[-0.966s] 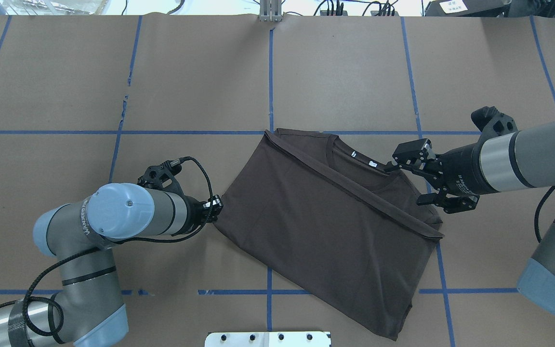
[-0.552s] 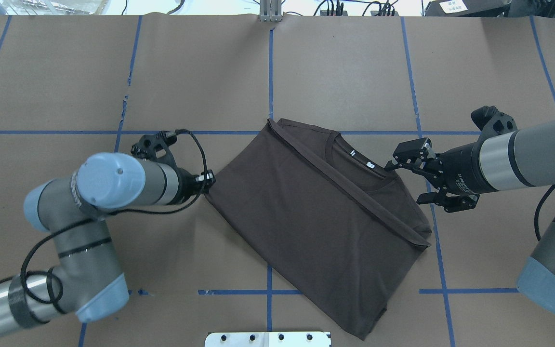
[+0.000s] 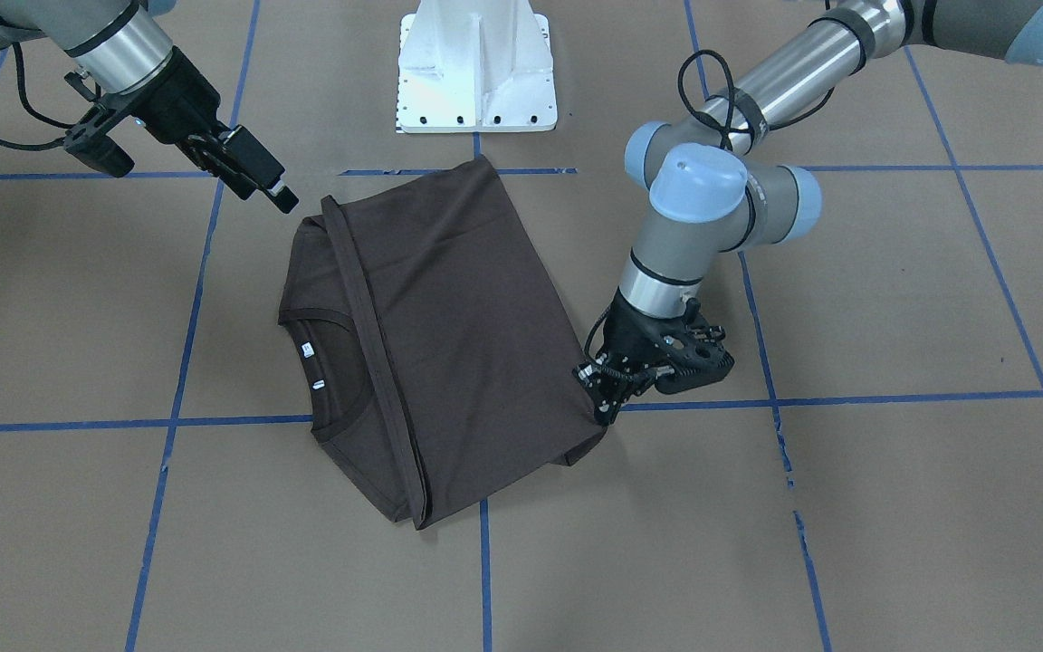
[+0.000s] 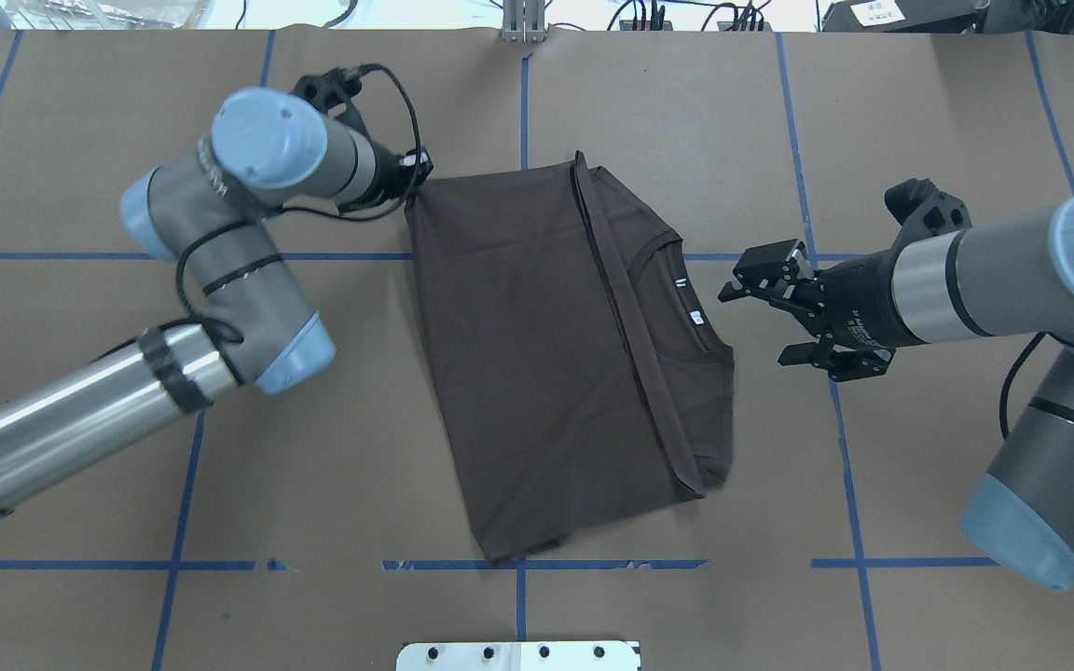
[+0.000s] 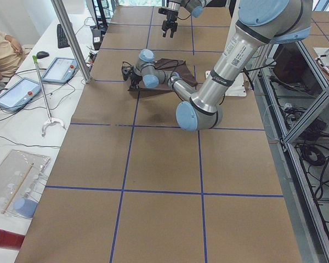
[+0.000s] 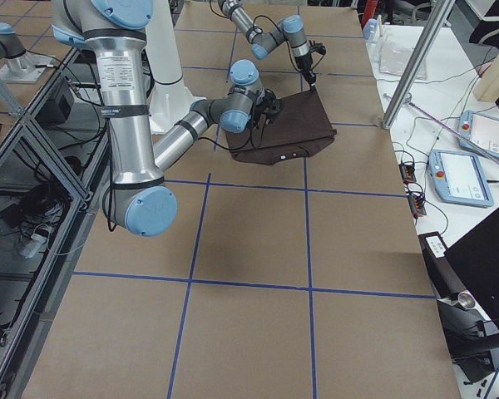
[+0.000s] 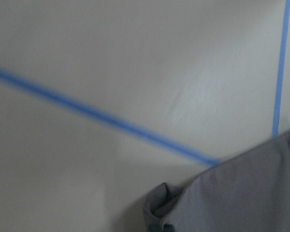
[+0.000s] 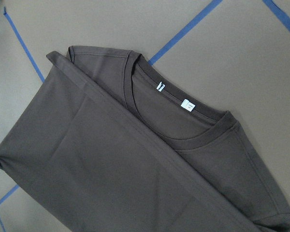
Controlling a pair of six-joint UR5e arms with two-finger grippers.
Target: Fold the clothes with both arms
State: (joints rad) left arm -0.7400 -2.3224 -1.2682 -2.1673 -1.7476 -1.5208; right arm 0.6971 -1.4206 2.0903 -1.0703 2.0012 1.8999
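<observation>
1. t-shirt (image 4: 537,354) lay flat mid-table, already folded once, with collar and tags showing on the right.
2. left gripper (image 4: 414,179) was clenched on its far left corner.
3. right gripper (image 4: 761,321) was released, just beside the collar and not touching.
4. judged: further folds left.

T-shirt (image 4: 537,354): one, dark brown, centre of frame.
Arms: two, left arm (image 4: 220,242) at frame left, right arm (image 4: 994,280) at frame right.
Tools: two, left tool (image 4: 414,177) and right tool (image 4: 756,324), one per arm.
Neck tags (image 4: 680,282): two, white, inside the collar.
Pedestal base (image 3: 476,68): one, white, bottom centre.
Worktop (image 4: 686,121): one.
Tablets (image 5: 63,68): two, upper left of the left-side view.
</observation>
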